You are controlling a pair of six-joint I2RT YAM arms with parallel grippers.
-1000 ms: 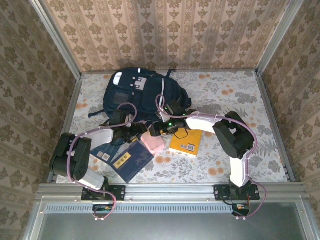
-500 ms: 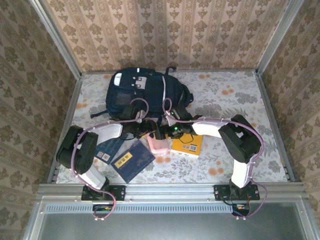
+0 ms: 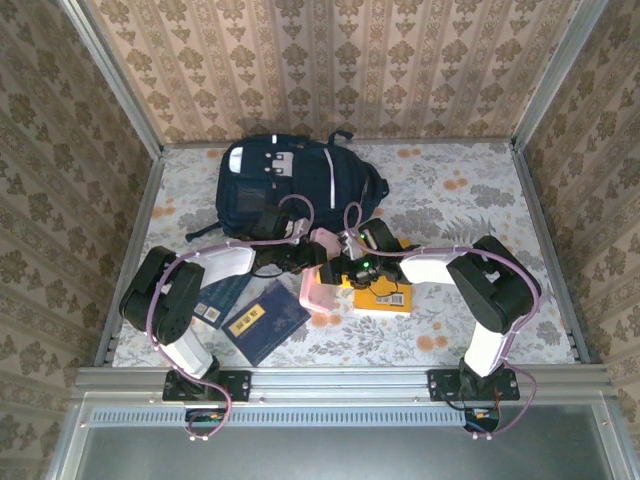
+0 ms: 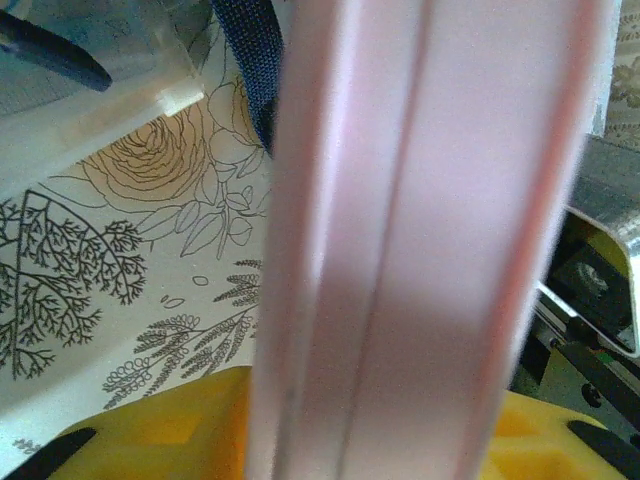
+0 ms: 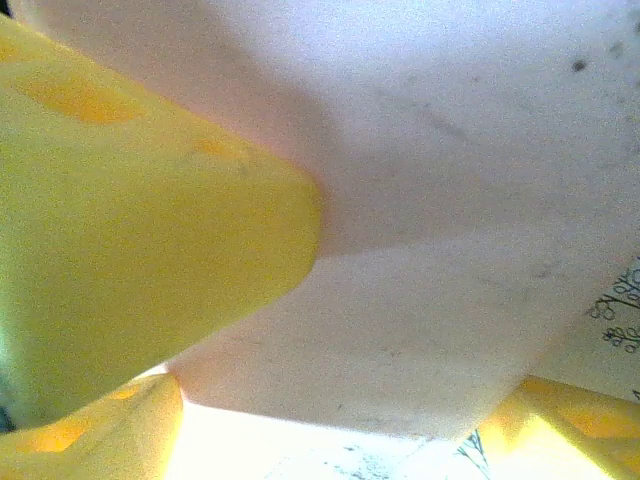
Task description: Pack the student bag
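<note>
Camera above: the student bag (image 3: 285,185) lies flat at the back of the flowered table (image 3: 450,200), front pocket up. Just in front of it the left gripper (image 3: 303,258) and right gripper (image 3: 338,272) meet from opposite sides at a pink box (image 3: 316,292), which is tilted between them. A yellow book (image 3: 388,298) lies under the right arm, and dark blue books (image 3: 265,320) lie nearer the left arm's base.

Left wrist: the pink box (image 4: 420,250) stands on edge between the left gripper's (image 4: 355,440) yellow fingers (image 4: 170,430). I cannot tell whether they pinch it or merely flank it. A navy strap (image 4: 250,60) crosses the cloth behind it.

Right wrist: the pink box (image 5: 450,200) sits in the right gripper (image 5: 350,330), one yellow finger (image 5: 130,220) pressed against its side and the other at the opposite edge, jaws grasping it
</note>
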